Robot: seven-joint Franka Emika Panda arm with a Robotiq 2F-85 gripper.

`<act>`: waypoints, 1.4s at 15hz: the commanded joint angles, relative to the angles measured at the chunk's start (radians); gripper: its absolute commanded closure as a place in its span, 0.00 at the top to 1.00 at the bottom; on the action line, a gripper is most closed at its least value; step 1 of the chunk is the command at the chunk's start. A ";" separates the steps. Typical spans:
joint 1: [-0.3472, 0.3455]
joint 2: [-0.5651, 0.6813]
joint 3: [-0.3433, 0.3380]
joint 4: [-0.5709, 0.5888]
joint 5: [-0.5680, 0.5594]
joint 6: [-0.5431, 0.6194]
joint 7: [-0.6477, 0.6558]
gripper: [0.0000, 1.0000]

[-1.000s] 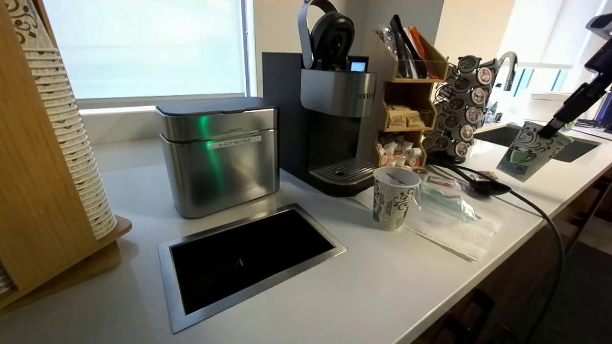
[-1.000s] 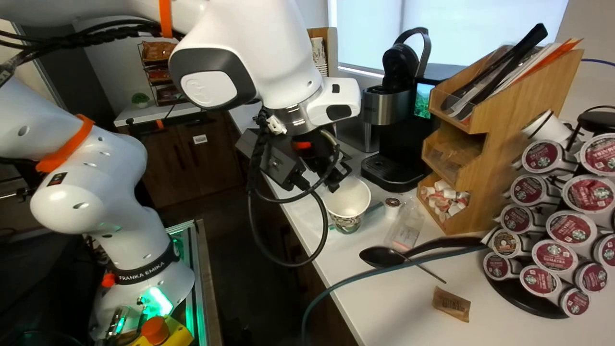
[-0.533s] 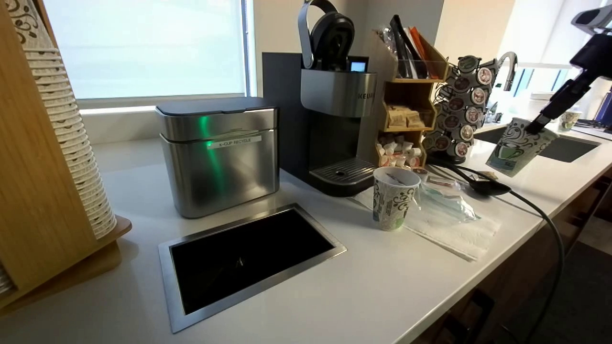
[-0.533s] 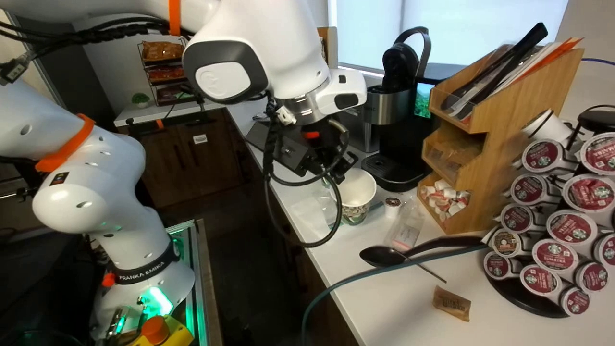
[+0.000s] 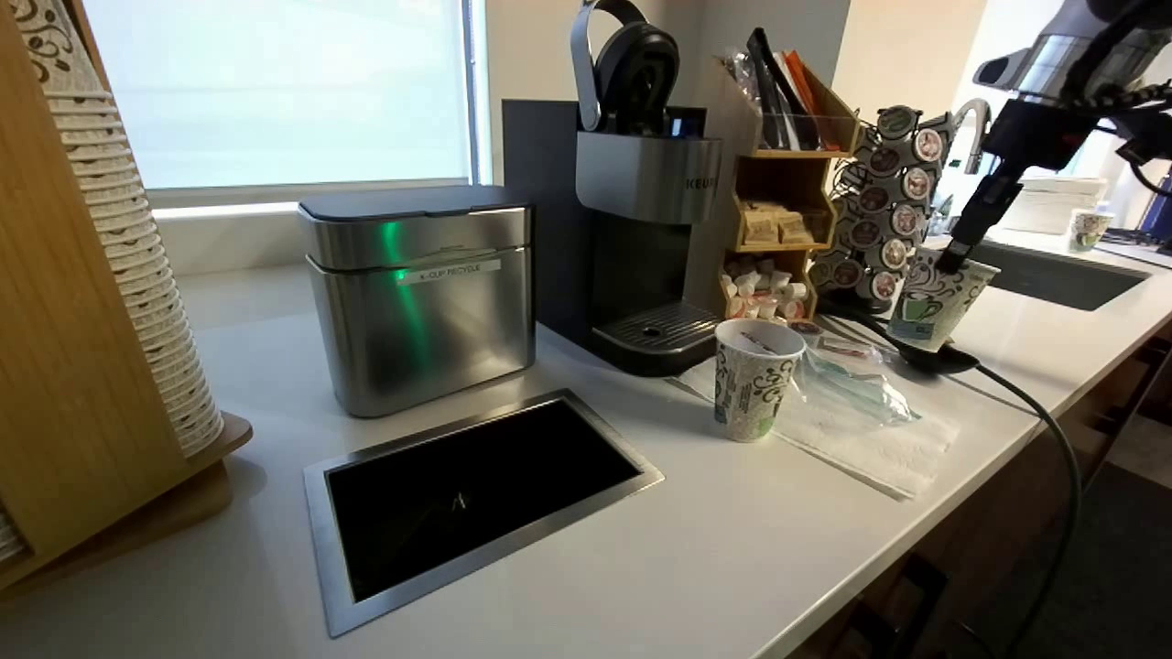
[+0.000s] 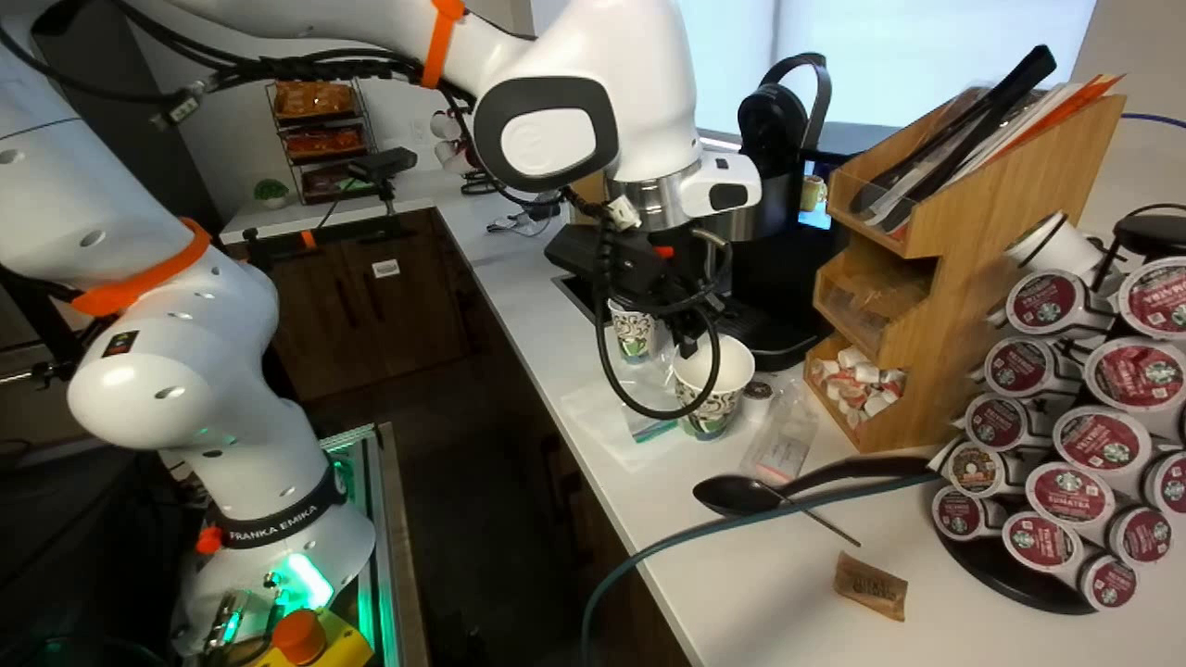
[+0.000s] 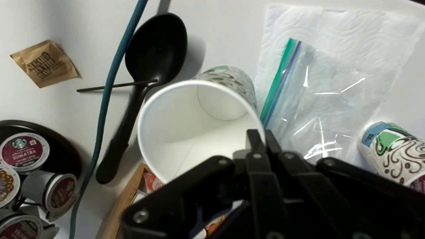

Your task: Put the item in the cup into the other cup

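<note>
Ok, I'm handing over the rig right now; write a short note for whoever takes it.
Gripper: shut on the rim of the held cup, which is tilted; it is held clear of the counter.
Things: standing cup is upright on the counter; a small item, unclear what, shows inside it.
Done: apparently the transfer, since the held cup's visible interior shows no item.
Left: probably set the held cup down upright and release.
</note>
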State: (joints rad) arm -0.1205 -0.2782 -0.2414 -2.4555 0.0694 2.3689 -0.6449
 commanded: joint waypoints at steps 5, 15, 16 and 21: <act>-0.002 0.127 0.037 0.085 -0.065 -0.010 0.088 0.01; 0.000 0.165 0.071 0.112 -0.113 -0.020 0.151 0.66; 0.002 0.150 0.073 0.104 -0.109 -0.017 0.151 0.73; 0.048 -0.050 0.071 0.003 0.023 0.030 0.059 1.00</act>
State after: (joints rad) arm -0.1105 -0.1814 -0.1584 -2.3645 -0.0025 2.3703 -0.5252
